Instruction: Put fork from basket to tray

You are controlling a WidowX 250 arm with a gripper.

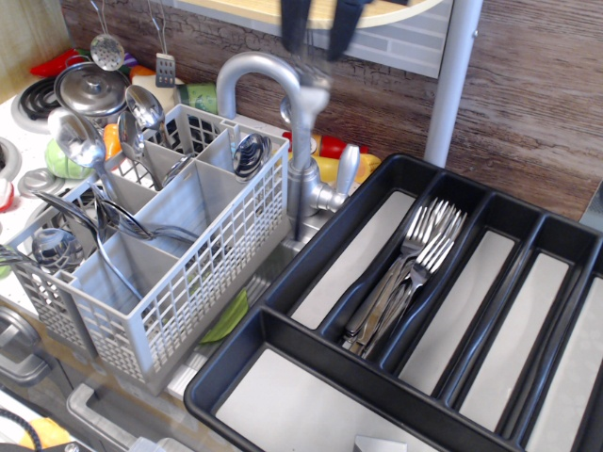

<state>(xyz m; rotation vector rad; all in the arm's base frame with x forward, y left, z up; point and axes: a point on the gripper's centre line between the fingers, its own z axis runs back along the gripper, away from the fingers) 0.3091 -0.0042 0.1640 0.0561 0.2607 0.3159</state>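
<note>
Cut off and blurred

The gripper [320, 42] is cropped by the top edge, motion-blurred; its hold on the smeared fork [303, 155] is unclear. The tray [283, 325] runs off the right and bottom edges.

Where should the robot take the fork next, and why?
Probably a bit further right and down. The tool holds the fork hanging upright in front of the faucet, between the basket and the tray. The tray's slot with the other forks lies right of it.
</note>
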